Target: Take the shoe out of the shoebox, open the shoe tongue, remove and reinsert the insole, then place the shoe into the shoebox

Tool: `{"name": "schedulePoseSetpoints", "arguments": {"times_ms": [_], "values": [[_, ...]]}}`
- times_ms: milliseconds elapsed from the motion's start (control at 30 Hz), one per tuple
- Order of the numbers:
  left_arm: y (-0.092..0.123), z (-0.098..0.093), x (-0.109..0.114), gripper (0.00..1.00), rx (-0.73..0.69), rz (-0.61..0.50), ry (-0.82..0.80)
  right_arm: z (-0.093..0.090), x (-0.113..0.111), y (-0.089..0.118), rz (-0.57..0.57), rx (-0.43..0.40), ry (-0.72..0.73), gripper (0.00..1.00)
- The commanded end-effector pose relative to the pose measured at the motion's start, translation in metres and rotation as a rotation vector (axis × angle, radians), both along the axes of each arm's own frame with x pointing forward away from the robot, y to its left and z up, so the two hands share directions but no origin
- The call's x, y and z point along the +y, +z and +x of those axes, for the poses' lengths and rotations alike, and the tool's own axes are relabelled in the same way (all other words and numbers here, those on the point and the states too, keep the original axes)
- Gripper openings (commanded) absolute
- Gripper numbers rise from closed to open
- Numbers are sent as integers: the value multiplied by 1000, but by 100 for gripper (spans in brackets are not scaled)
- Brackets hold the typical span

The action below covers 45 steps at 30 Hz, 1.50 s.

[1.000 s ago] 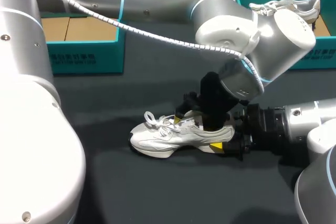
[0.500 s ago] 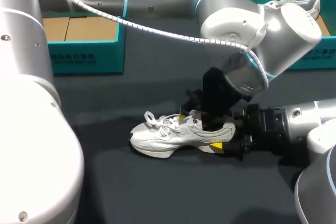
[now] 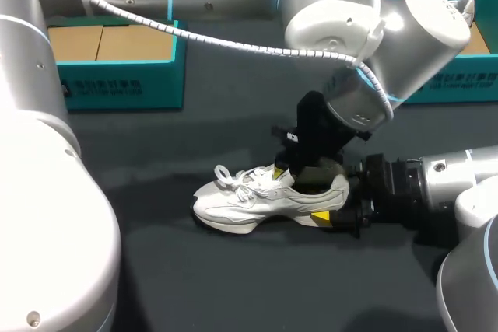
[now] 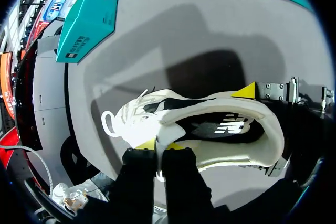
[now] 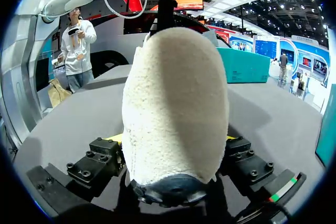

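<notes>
At 3 o'clock the right gripper [image 3: 334,204] clamps the heel [image 5: 176,103] of the white sneaker [image 3: 241,207], seemingly light, soft-walled; the left gripper [image 4: 160,146], nearly closed, pinches its floppy tongue [image 4: 164,128].

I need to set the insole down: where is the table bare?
Bare table on the near side of the shoe, and between it and the left shoebox. Crowded at its back end, where left gripper and right gripper both grip it.

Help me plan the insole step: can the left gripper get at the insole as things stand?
Probably not yet. The left gripper is shut on the tongue, holding the shoe open. The insole lies exposed, but reaching it would mean letting go. The right gripper clamps the heel.
</notes>
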<state>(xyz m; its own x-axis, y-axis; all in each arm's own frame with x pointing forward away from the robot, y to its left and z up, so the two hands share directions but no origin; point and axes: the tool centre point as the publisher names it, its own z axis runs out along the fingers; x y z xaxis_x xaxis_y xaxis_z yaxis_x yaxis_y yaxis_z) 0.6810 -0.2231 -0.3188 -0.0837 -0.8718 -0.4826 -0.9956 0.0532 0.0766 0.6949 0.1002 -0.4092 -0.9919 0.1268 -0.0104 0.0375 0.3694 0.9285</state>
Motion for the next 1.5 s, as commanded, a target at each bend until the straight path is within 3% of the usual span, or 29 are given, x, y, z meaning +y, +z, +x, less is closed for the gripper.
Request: {"name": "schedulePoseSetpoints", "arguments": {"times_ms": [33,367,667,800,867,900,1033,1200,1333,1500], "values": [[15,-2,23,0,-100,-119,214,0,0,1,-4,0,-2,0],[33,5,59,0,-43,-349,241,0,0,1,-4,0,-2,0],[28,5,89,0,-5,-468,233,0,0,1,-4,0,-2,0],[19,5,98,0,-2,-480,222,0,0,1,-4,0,-2,0],[13,5,100,13,0,-481,221,0,0,1,-4,0,-2,0],[10,5,101,13,2,-476,221,0,0,1,-4,0,-2,0],[-1,5,104,13,8,-470,224,0,0,1,-4,0,-2,0],[-14,4,109,0,7,-458,223,0,0,1,-4,0,-2,0],[-21,4,116,0,11,-451,220,0,0,1,-4,0,-2,0],[-29,5,122,14,14,-441,221,0,0,1,-4,0,-2,0]]}}
